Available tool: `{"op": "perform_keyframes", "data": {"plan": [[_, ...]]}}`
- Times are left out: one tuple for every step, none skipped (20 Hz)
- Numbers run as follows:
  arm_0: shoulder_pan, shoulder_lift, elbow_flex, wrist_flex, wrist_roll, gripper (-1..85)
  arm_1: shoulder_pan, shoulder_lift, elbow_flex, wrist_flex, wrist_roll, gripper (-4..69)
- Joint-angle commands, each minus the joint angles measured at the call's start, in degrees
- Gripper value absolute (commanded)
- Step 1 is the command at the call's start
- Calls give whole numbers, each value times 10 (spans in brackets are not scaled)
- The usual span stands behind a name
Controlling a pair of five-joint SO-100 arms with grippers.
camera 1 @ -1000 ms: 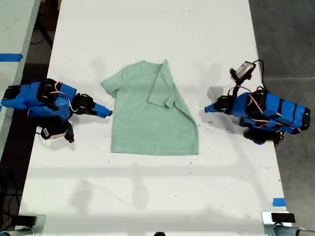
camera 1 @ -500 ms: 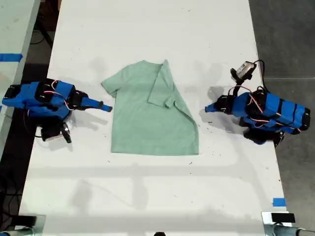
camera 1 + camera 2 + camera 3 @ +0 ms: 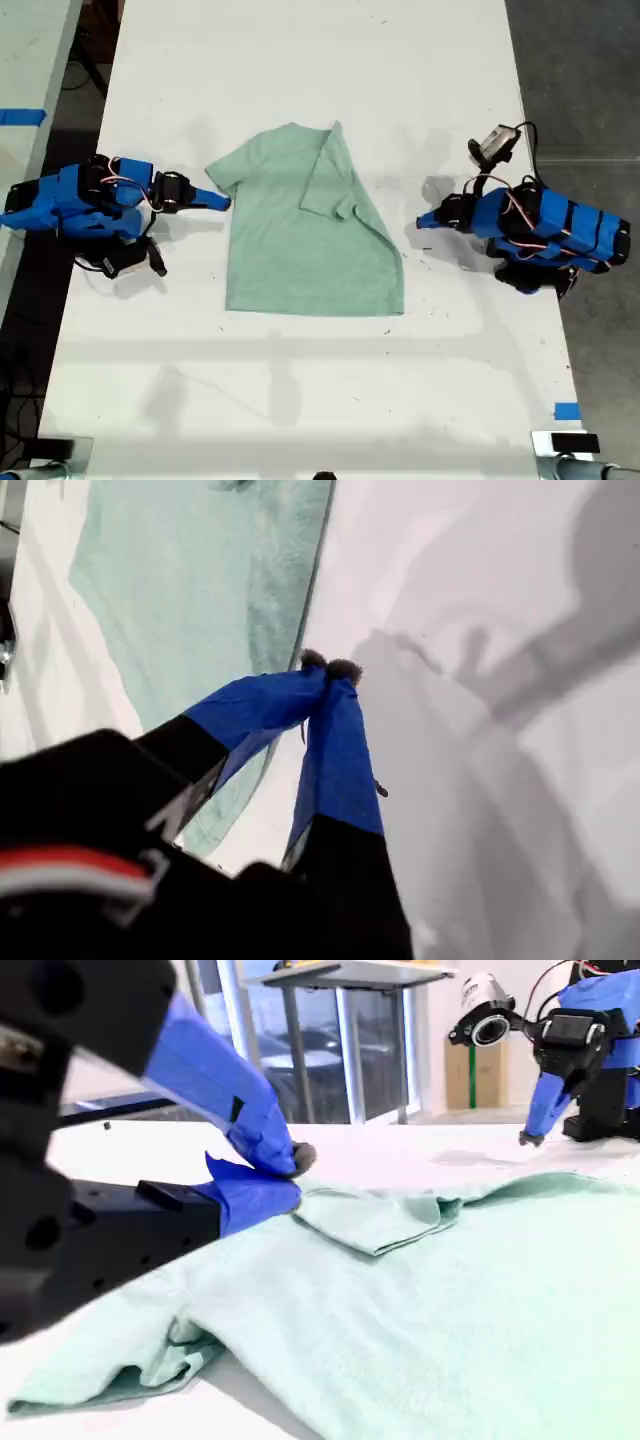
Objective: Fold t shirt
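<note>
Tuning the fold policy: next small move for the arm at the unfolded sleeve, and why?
Probably open my second gripper and lower it onto the t shirt's flat sleeve: it looks shut, holding nothing, and the opposite sleeve is already folded in.

No readable text, label, brand or number shows in any of the views
</note>
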Motion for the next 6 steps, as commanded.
{"op": "perform_keyframes", "data": {"plan": [[-10, 2, 5, 0, -14, -1, 4, 10, 27, 3, 6, -5], [-11, 2, 5, 1, -15, -1, 4, 10, 27, 3, 6, -5], [-12, 2, 5, 3, -15, -1, 3, 10, 27, 3, 7, -5], [-12, 2, 5, 5, -17, -1, 3, 10, 27, 3, 7, -5], [-11, 2, 5, 8, -21, -1, 3, 10, 27, 3, 7, -5], [-11, 2, 5, 11, -25, -1, 3, 10, 27, 3, 7, -5]]}}
